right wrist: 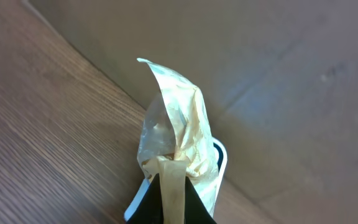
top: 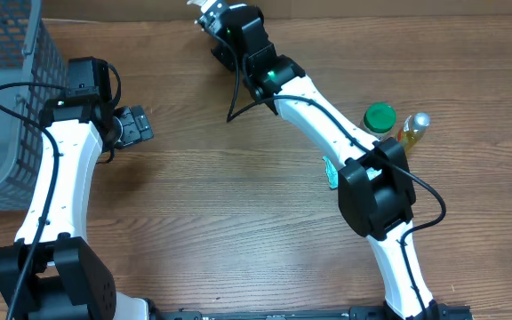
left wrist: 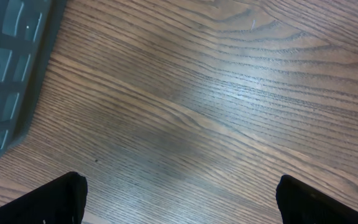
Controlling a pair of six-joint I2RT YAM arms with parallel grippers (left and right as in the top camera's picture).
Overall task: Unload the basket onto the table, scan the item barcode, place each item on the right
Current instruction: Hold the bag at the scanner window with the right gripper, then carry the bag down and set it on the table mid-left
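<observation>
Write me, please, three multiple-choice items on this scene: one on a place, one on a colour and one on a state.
1. On which side does the basket stand?
A. the left
B. the right
C. the middle

2. What colour is the round lid?
A. red
B. green
C. blue

3. How is the right gripper?
A. open and empty
B. shut on the packet
C. out of view

Answers:
1. A, since the overhead view shows the basket at the far left.
2. B, since the lid is plainly green from above.
3. B, since the right wrist view shows the gripper pinching the crinkled packet.
</observation>
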